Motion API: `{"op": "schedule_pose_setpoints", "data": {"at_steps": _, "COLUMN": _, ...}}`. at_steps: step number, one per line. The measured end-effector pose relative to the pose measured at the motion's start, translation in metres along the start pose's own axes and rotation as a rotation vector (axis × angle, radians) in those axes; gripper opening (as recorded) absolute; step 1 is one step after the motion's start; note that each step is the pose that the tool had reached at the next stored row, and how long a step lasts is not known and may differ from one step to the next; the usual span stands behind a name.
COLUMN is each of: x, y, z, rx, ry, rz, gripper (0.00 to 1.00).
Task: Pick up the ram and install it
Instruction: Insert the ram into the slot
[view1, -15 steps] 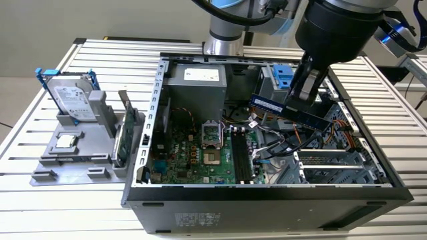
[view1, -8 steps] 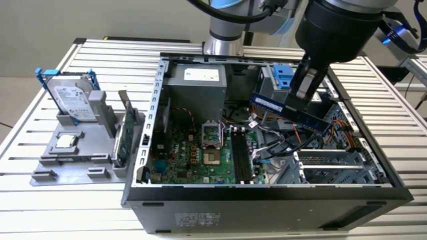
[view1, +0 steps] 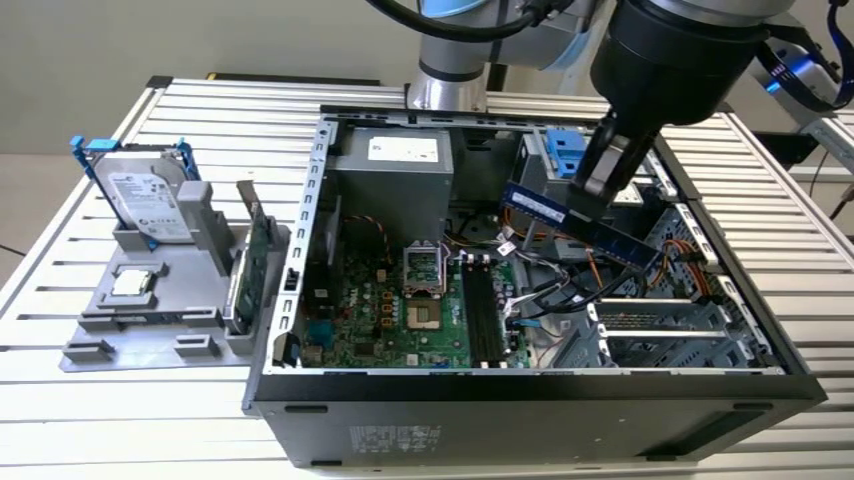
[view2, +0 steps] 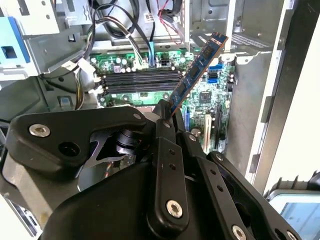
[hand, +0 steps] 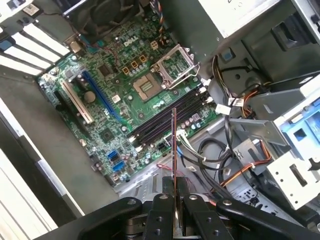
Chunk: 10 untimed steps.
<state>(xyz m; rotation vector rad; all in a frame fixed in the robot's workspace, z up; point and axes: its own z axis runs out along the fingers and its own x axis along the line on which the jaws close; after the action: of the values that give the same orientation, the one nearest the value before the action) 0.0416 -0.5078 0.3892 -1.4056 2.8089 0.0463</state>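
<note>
Gripper (view1: 599, 192) pinches the ram (view1: 545, 207), held tilted above the open case, not yet seated. Judged: installation calls for squaring its edge to one slot.

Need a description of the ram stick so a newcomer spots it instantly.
Find the open computer case. Above its interior, the black end effector grips the ram: a long, narrow blue stick, tilted in mid-air. The wider green expansion card and the hard drive stand outside the case; only the ram is held aloft.
</note>
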Motion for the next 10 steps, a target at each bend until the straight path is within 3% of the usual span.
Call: {"op": "schedule_pose_setpoints", "data": {"at_steps": 10, "x": 0.0002, "y": 0.0002, "z": 0.0000, "rx": 0.0011, "ry": -0.0022, "rz": 0.084, "gripper": 0.00}}
